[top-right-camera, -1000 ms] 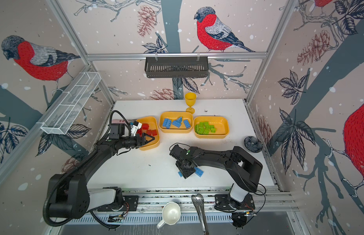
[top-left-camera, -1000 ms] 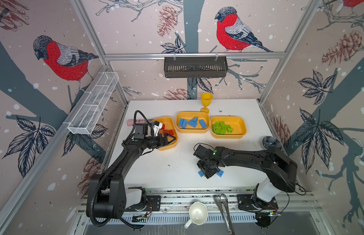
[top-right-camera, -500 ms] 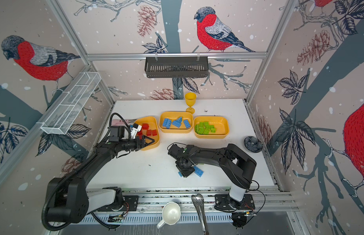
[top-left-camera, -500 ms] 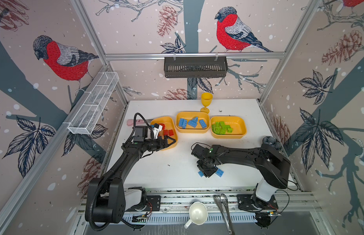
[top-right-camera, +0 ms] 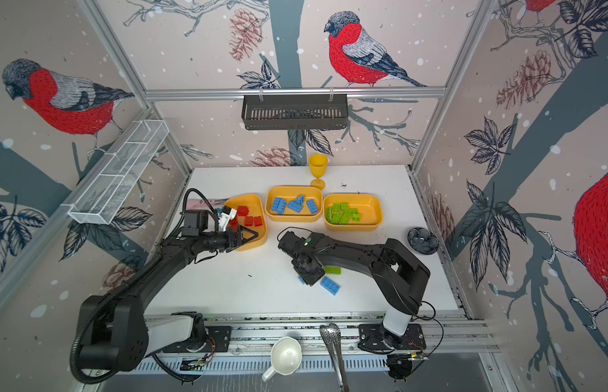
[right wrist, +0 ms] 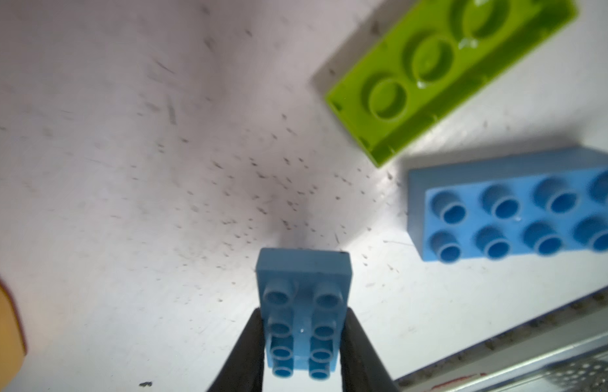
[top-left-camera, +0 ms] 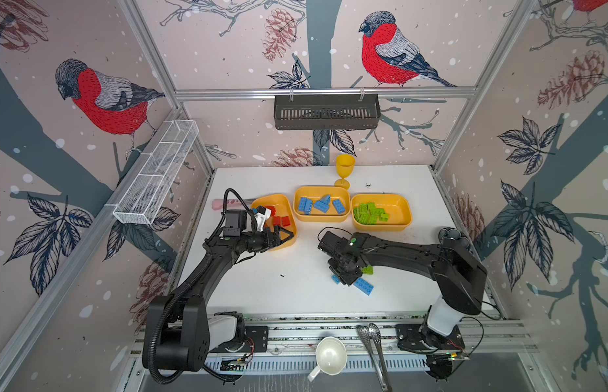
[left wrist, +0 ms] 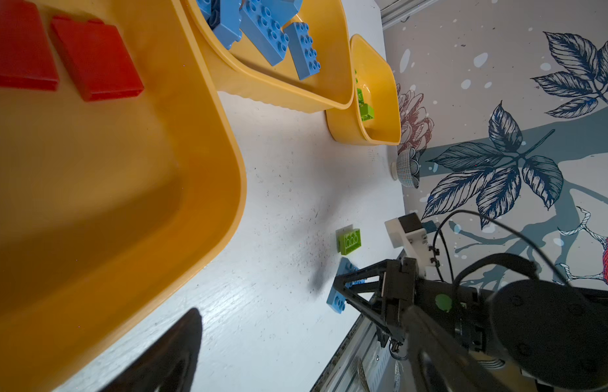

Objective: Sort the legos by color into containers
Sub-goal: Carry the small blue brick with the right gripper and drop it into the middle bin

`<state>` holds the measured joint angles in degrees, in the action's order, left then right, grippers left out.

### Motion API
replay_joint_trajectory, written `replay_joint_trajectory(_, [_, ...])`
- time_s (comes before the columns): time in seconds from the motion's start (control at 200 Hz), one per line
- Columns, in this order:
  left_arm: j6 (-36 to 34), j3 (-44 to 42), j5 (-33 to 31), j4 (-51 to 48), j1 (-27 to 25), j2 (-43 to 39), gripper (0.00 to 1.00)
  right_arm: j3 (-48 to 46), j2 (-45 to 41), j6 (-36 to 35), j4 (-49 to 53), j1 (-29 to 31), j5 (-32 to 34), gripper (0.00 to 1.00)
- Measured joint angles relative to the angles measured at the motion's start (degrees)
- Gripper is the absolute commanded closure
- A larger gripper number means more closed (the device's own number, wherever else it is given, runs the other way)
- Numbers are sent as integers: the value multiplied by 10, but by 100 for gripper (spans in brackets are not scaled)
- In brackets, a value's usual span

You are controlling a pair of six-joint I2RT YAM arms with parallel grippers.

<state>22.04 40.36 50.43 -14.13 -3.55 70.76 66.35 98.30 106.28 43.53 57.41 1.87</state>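
Wallpaper of red-breasted birds, branches and pine cones lines the cell around a white surface (top-left-camera: 248, 295). Toward the back of it, three yellow trays stand close together in a row. The left tray (top-left-camera: 293, 230) holds red bricks (top-left-camera: 282, 221), the middle tray (top-left-camera: 323, 218) holds blue bricks (top-left-camera: 321, 205), and the right tray (top-left-camera: 399, 208) holds green bricks (top-left-camera: 370, 213).

The left fingers (left wrist: 166, 353) stand wide apart over the near end of the left tray and hold nothing.

The right fingers (right wrist: 251, 342) are low over the front middle of the surface. They are clamped on a small blue brick (right wrist: 304, 298), one finger on each side, with its studs facing the wrist camera. Whether that brick has left the surface cannot be told.

Just beside it, an oblong blue brick (top-left-camera: 363, 286) lies flat with its studs up. A loose green brick (top-left-camera: 367, 270) lies next to that one, on the side toward the trays, with its hollow underside showing. All three lie well apart from the trays.

A yellow goblet (top-left-camera: 345, 169) stands behind the middle tray. A wire basket (top-left-camera: 156, 176) hangs on the left wall and a black rack (top-left-camera: 326, 112) on the back rail. A dark bowl (top-right-camera: 422, 240) sits at the right edge of the surface. A white cup (top-left-camera: 329, 356) and tongs (top-left-camera: 374, 342) lie in front, below the surface's edge.
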Motion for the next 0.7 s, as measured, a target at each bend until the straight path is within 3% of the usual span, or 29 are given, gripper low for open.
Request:
replay_joint_trajectory(0.4, [7, 46, 8, 11, 2, 14, 8, 214, 50, -262, 56, -111, 140, 71])
replay_joint_trajectory(0.7, [22, 71, 17, 16, 2, 29, 8, 348, 152, -453, 29, -185, 154, 71])
